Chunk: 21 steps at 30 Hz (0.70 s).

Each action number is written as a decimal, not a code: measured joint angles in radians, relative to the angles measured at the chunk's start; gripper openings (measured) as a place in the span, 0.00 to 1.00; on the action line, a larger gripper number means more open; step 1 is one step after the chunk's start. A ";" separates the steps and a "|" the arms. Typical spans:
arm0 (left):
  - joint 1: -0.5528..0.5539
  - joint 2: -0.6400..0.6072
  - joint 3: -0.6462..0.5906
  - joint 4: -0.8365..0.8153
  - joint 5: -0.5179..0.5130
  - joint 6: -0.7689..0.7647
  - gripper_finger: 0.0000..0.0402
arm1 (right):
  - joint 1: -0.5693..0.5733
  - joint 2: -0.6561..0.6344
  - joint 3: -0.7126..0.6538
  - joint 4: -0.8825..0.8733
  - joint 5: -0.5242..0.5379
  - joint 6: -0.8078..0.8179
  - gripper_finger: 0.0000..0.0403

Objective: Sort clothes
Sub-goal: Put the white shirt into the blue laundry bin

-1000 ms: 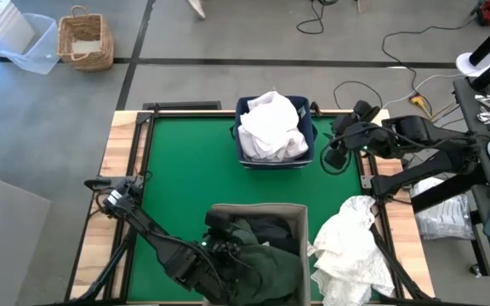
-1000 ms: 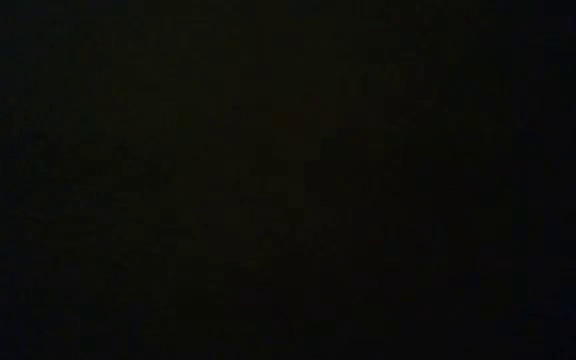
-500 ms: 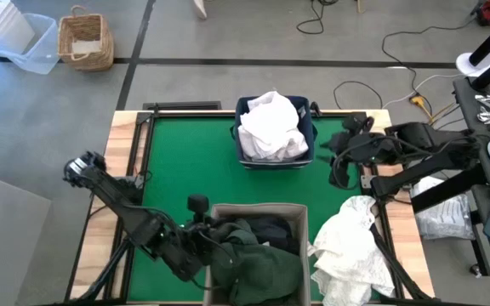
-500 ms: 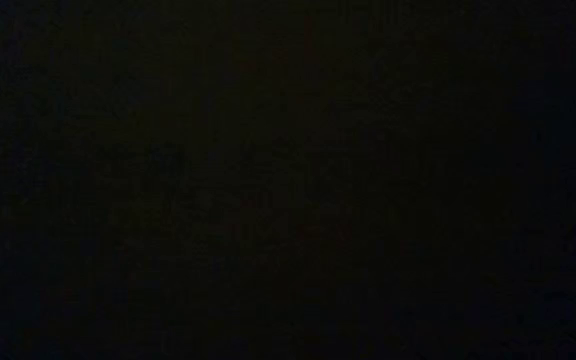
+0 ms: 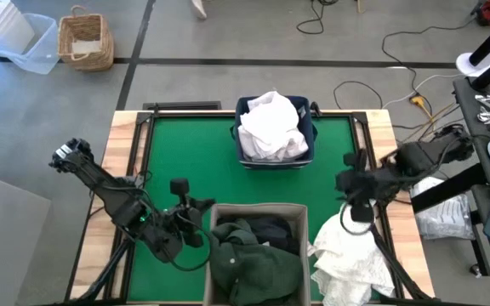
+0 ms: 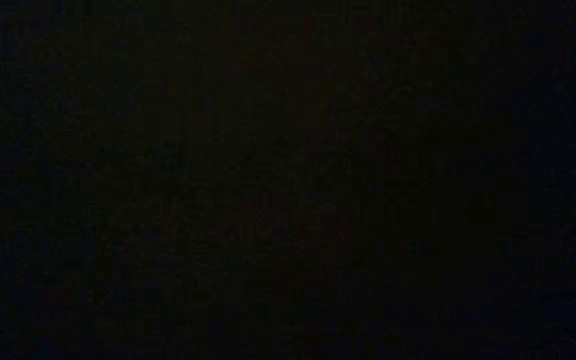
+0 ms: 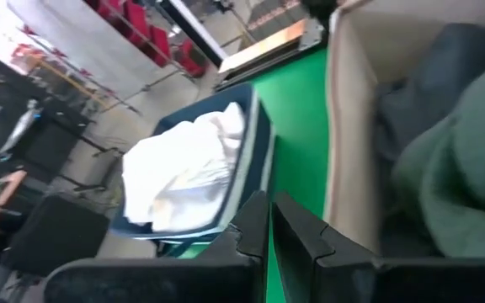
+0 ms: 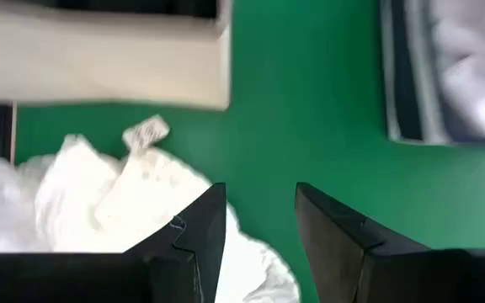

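Note:
White clothes (image 5: 270,127) fill the navy bin (image 5: 243,109) at the table's far middle. Dark green and charcoal clothes (image 5: 258,255) lie in the beige bin (image 5: 258,209) at the near middle. One more white garment (image 5: 351,251) is spread on the green mat at the near right. My left gripper (image 5: 199,223) is shut and holds nothing, just left of the beige bin's wall (image 7: 343,126). My right gripper (image 5: 357,214) hangs open above the far end of the loose white garment (image 8: 99,198), fingers pointing down, nothing between them. The low view is dark.
Bare green mat (image 5: 185,161) lies between the two bins and on the left half. A wooden frame (image 5: 124,153) edges the table. A wicker basket (image 5: 85,38) and a clear plastic tub (image 5: 24,42) stand on the floor beyond the far left corner.
My left gripper has drawn back out of the beige bin toward the table's left and turned; the dark green garment stays in the bin. My right gripper has swung from the far right corner toward the near edge and tipped downward, coming over the loose white garment.

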 joint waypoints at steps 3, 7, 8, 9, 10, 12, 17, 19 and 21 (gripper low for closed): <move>0.000 -0.021 -0.030 -0.001 -0.022 0.000 0.00 | 0.076 0.001 -0.060 0.005 0.000 0.068 0.34; 0.000 -0.041 -0.069 -0.002 -0.029 -0.022 0.00 | 0.163 0.015 -0.142 0.014 0.006 0.152 0.37; 0.000 -0.043 -0.078 -0.002 -0.029 -0.031 0.00 | 0.182 0.021 -0.161 0.018 0.007 0.176 0.37; 0.000 -0.045 -0.086 -0.001 -0.031 -0.038 0.00 | 0.199 0.027 -0.180 0.019 0.007 0.196 0.38; 0.000 -0.047 -0.094 0.002 -0.038 -0.045 0.00 | 0.214 0.033 -0.198 0.028 0.008 0.213 0.39; 0.000 -0.050 -0.108 0.004 -0.057 -0.057 0.00 | 0.245 0.047 -0.234 0.066 0.008 0.232 0.40; 0.000 -0.050 -0.119 0.005 -0.102 -0.073 0.00 | 0.317 0.098 -0.308 0.201 0.008 0.217 0.44; 0.000 -0.050 -0.119 0.005 -0.121 -0.087 0.00 | 0.340 0.122 -0.325 0.239 -0.002 0.242 0.46; 0.000 -0.050 -0.119 0.005 -0.122 -0.095 0.00 | 0.359 0.147 -0.328 0.264 -0.038 0.283 0.48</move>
